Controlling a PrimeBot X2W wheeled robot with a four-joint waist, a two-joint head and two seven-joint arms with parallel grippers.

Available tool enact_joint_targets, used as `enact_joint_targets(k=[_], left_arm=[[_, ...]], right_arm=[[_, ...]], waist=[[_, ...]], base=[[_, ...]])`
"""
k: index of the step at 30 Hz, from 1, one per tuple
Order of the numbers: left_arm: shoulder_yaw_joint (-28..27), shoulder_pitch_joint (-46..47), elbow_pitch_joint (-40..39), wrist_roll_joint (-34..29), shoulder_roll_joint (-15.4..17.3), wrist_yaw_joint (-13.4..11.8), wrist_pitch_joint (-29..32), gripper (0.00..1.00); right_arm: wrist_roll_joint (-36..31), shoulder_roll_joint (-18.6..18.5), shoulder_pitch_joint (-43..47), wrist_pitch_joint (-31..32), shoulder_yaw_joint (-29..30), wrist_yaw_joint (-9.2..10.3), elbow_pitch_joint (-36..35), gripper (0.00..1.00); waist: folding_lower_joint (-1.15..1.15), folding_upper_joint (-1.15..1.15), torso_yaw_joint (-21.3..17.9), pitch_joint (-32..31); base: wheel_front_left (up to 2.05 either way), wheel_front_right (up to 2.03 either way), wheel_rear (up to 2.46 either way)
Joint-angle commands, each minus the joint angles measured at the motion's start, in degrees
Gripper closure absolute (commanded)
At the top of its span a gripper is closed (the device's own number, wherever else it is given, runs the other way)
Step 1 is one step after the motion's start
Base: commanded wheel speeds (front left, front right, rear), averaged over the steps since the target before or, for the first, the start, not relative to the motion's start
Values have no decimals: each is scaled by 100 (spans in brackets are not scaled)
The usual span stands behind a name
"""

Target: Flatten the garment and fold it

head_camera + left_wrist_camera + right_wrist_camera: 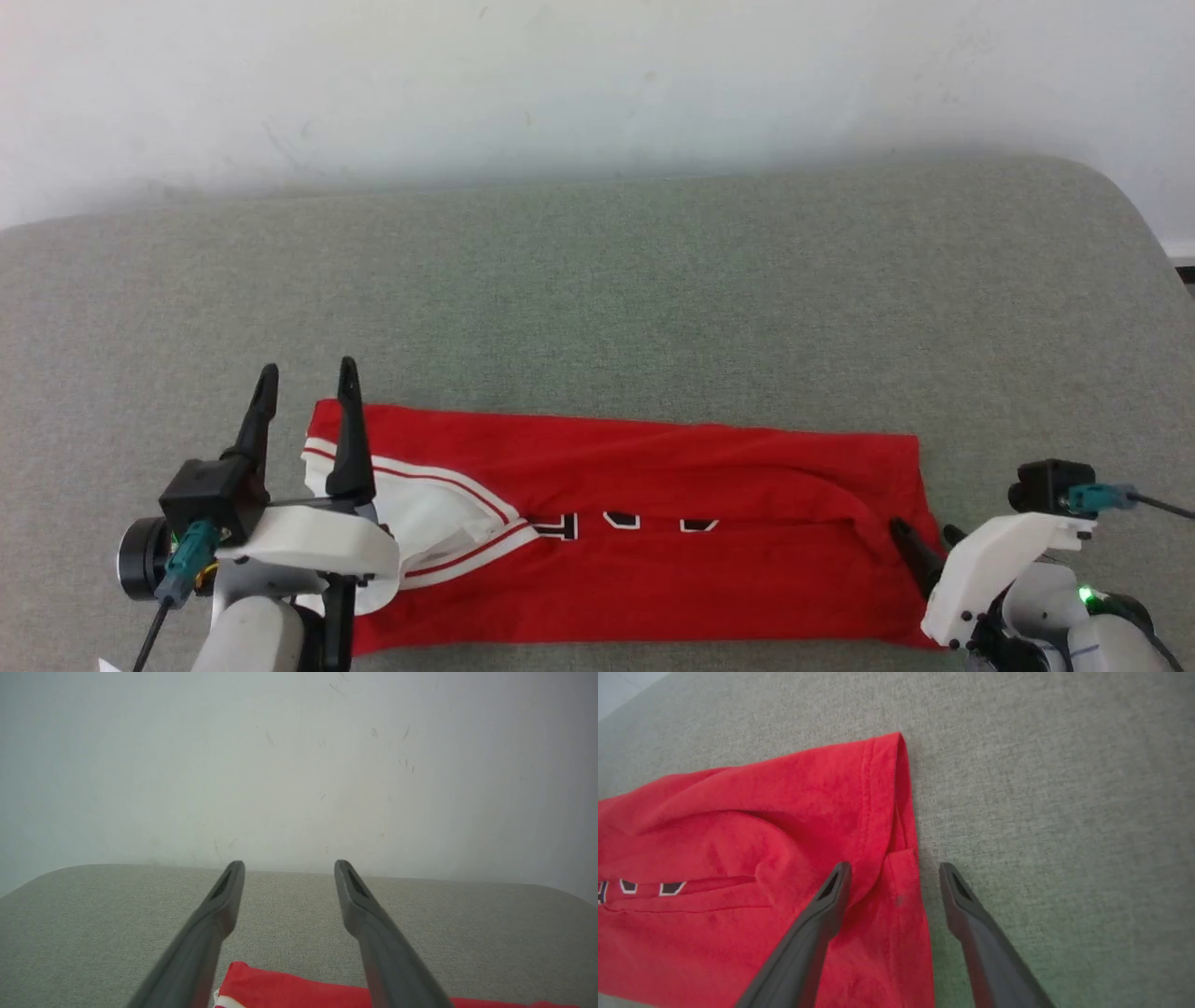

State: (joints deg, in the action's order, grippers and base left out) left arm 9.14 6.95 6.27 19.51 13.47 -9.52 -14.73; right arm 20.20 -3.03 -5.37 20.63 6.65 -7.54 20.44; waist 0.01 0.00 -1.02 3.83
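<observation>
Spreading wide with nothing between them, the jaws of the left gripper point(308, 375) stand at the lower left of the head view. Its two dark fingers point up the picture, and the inner one crosses the left end of the garment point(653, 485); it does not touch the cloth. The right gripper point(929, 537) sits low at the lower right, angled up and inward, its jaws also apart and empty, with the tips at the garment's right edge. The red jersey lies as a long folded band across the grey fabric surface point(597, 280). A white V-shaped part point(425, 518) with red-and-white striped trim shows at its left end, and black white-outlined lettering point(616, 525) is half tucked into a crease.

From the left wrist view, the left gripper point(289, 868) is open and level, aimed over the grey surface point(490, 933) toward a pale wall point(299, 765). A red corner of the garment point(280, 989) shows low between the fingers.

From the right wrist view, the right gripper point(894, 872) tilts down, open and empty. One finger is over the red cloth point(738, 858), the other over bare grey fabric point(1064, 812), and the stitched hem runs between them. Contact cannot be judged.
</observation>
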Motion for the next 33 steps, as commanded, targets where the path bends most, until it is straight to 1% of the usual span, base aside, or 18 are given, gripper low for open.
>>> enact_joint_targets(k=[1, 7, 9, 10, 11, 12, 16, 20, 21, 29, 31, 33], left_arm=[[-100, -95, 19, -106, -72, 88, -26, 0], [-272, -61, 127, -271, -241, 275, -27, 0], [-330, -54, 161, -317, -282, 332, -27, 0], [-361, -54, 172, -340, -305, 353, -27, 0], [-388, -59, 180, -362, -330, 368, -27, 0], [-411, -63, 188, -385, -352, 385, -27, 0], [-545, -81, 202, -452, -407, 439, -27, 0], [-656, -111, 189, -521, -462, 480, -27, 0], [-656, -111, 189, -521, -462, 480, -27, 0], [-736, -135, 178, -654, -588, 551, -27, 0], [-749, -137, 194, -674, -613, 573, -27, 0], [-744, -138, 201, -701, -641, 592, -27, 0]], right_arm=[[-123, 14, -197, 257, -18, 5, 121, 0], [-350, 14, -447, 1210, -238, 5, 341, 0], [-323, 14, -446, 1484, -307, 5, 326, 55], [-304, 14, -440, 1570, -324, 5, 292, 69], [-311, 15, -431, 1604, -326, 5, 237, 87], [-334, 15, -423, 1599, -307, 5, 174, 100], [-535, 15, -396, 1466, -100, 5, -58, 100], [-1015, 15, -402, 1298, 401, 5, -229, 100], [-1015, 15, -402, 1298, 401, 5, -229, 100], [-2313, 15, -561, 795, 1632, 5, -446, 100], [-2595, 5, -572, 717, 1835, 5, -455, 100], [-2735, -19, -571, 711, 1927, 5, -446, 100]], waist=[[-1, 0, -30, 43], [-1, 0, -21, 105], [-1, 0, -14, 106], [-1, 0, -12, 108], [-1, 0, -12, 110], [-1, 0, -12, 113], [-1, 0, -29, 119], [-1, 0, -58, 132], [-1, 0, -58, 132], [-1, 0, -18, 162], [-1, 0, -1, 169], [-1, 0, 29, 175]], base=[[0, 0, 0], [0, 0, 0], [0, 0, 0], [0, 0, 0], [0, 0, 0], [0, 0, 0], [0, 0, 0], [0, 0, 0], [0, 0, 0], [0, 0, 0], [0, 0, 0], [0, 0, 0]])
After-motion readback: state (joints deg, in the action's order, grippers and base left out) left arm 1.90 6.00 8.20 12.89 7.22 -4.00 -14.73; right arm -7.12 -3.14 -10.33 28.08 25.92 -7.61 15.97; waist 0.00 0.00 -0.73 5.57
